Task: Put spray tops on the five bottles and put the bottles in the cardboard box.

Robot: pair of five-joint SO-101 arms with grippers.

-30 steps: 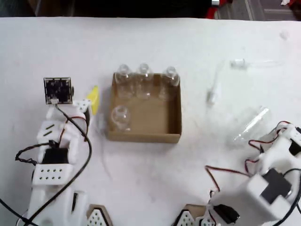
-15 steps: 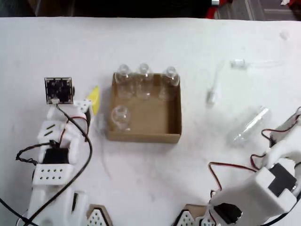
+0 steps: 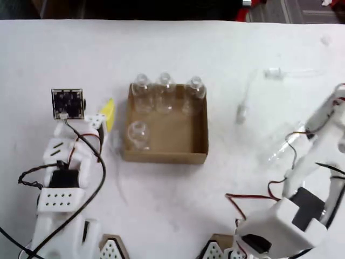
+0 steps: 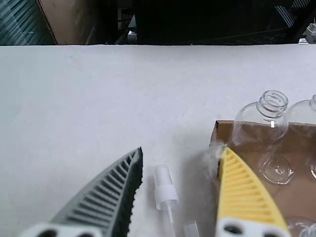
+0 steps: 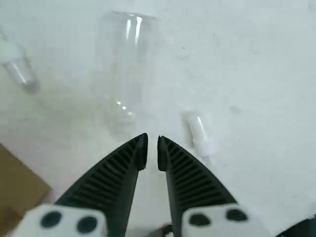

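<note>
Right tool [image 5: 152,149], tips nearly together, near bottle [image 5: 123,64]

Bottles [image 3: 164,89] in box [image 3: 164,157]; lone bottle [image 3: 277,152] — right.

Brown cardboard box [image 3: 164,157], clear bottles [image 3: 164,91], white table [image 3: 161,48], yellow-and-grey ribbed left gripper [image 4: 182,149]

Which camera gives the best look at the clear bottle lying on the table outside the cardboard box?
The right wrist view: the lying bottle is whole and close, just beyond the right hand. In the high view it is faint against the table and partly behind the right arm. The left wrist view faces the cardboard box.
</note>
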